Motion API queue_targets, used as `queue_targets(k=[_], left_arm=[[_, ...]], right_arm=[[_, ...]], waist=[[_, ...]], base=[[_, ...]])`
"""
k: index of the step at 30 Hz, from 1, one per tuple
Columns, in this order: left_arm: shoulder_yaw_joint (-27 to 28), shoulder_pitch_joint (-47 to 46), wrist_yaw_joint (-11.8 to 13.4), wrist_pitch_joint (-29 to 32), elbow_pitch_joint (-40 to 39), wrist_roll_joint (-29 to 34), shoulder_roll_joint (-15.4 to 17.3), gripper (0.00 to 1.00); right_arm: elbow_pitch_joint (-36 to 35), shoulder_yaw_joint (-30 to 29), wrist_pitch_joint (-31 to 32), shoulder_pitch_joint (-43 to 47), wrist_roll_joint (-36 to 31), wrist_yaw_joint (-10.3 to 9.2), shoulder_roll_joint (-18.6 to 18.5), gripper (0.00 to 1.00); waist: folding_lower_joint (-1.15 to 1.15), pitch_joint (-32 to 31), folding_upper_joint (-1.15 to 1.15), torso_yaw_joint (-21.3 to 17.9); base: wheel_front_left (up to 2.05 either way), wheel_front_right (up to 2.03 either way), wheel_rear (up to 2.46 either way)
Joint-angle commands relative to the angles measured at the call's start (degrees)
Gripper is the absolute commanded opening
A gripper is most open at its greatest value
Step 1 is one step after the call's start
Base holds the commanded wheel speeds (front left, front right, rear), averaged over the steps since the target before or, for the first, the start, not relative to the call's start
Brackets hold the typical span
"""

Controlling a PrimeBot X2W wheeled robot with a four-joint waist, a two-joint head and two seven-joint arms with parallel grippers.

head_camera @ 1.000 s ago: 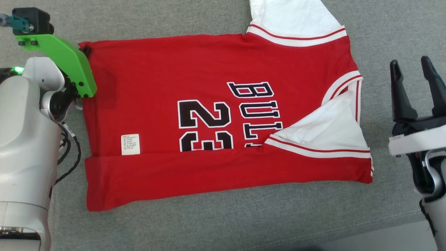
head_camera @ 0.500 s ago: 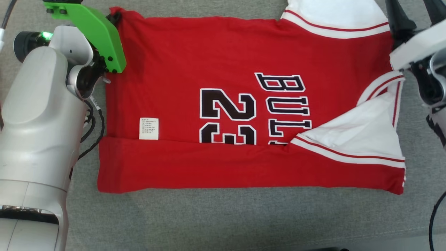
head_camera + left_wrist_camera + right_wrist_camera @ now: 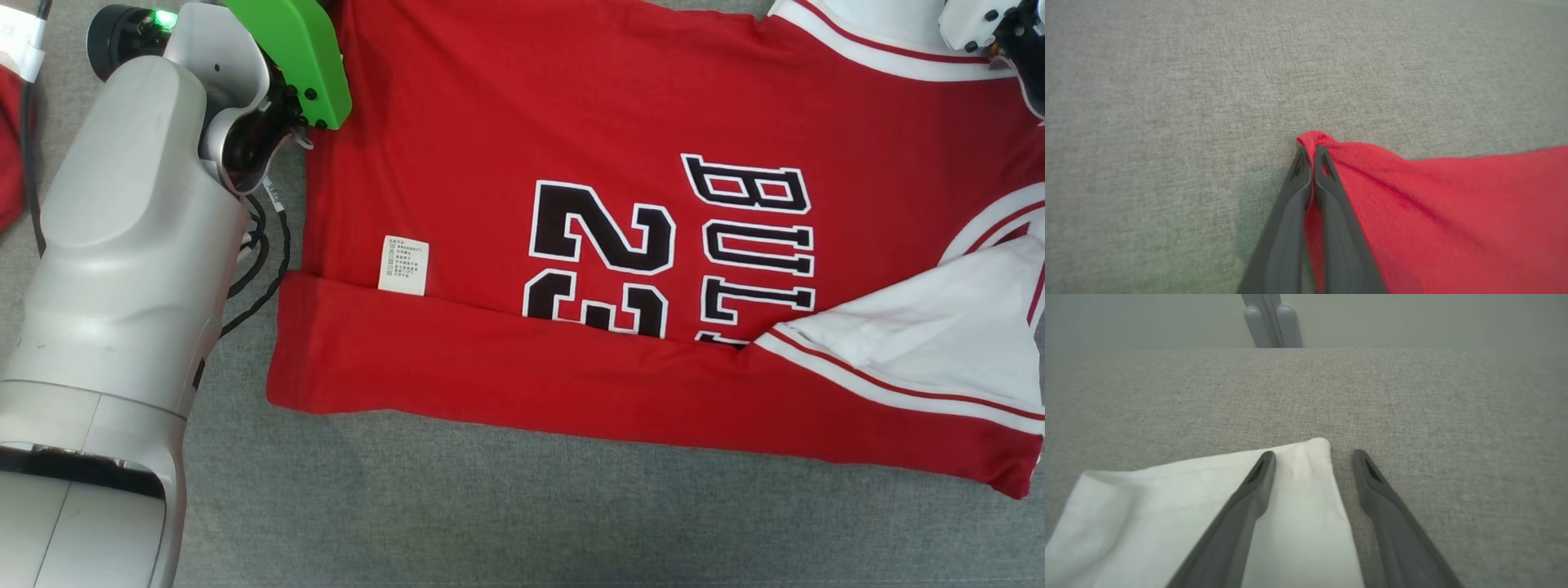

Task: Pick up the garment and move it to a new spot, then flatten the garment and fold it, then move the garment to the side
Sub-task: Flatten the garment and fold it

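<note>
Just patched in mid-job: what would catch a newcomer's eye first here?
A red jersey with black 23 lettering lies spread across the grey cushion, its near edge folded over. The left gripper is shut on its far-left corner, while the right gripper stands open over the white sleeve at the far right.

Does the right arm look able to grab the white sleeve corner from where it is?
Probably yes. The right claw is open, the sleeve corner lies between its fingers on the grey fabric, and nothing blocks the way.
</note>
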Motion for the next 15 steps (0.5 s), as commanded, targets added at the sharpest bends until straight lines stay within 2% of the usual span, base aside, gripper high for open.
queue_targets(k=[1,5,9,15], left_arm=[[-0.71,1.70,0.75,0.88,2.64,-0.14,1.17,0.00],[-1.52,1.17,0.75,0.04,2.57,-1.56,2.23,0.00],[-1.87,1.03,0.68,-1.80,1.79,-2.42,3.32,0.00],[-1.88,3.45,0.52,-4.84,-1.13,-3.76,6.11,0.00]], right_arm=[[0.64,1.71,1.46,0.33,0.68,-0.07,-0.12,0.00],[-0.93,4.23,-0.33,-1.79,2.43,-0.09,-2.25,0.00],[-3.79,6.26,-5.71,-2.28,3.25,-0.08,-3.79,0.00],[-8.65,8.15,-13.82,1.52,6.24,-0.08,-5.67,0.00]], waist=[[0.00,0.07,0.00,0.13],[0.00,-0.71,0.00,-0.39],[0.00,-2.43,0.00,-1.28],[0.00,-6.58,0.00,-3.69]], base=[[0.00,0.00,0.00],[0.00,0.00,0.00],[0.00,0.00,0.00],[0.00,0.00,0.00]])
